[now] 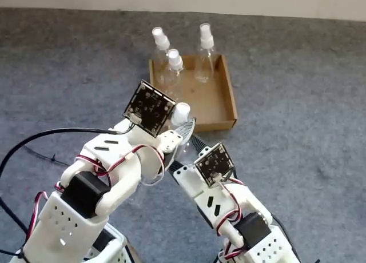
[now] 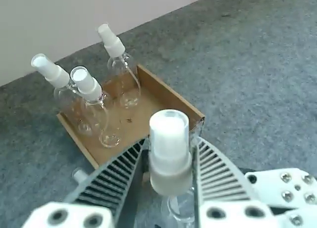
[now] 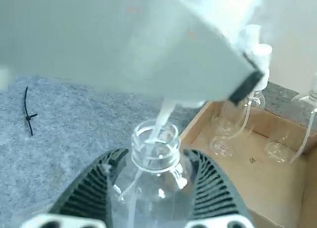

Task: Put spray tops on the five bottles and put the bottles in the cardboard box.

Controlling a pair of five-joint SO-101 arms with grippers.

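My left gripper point(image 2: 171, 146) is clamped on a spray top point(image 2: 169, 158), held right above the open bottle point(image 3: 153, 188) that my right gripper point(image 3: 154, 161) grips at the shoulders. The top's thin tube point(image 3: 159, 121) dips into the neck. Both sit just beside the near edge of the cardboard box point(image 1: 229, 97) (three capped bottles point(image 1: 174, 66) stand inside it).
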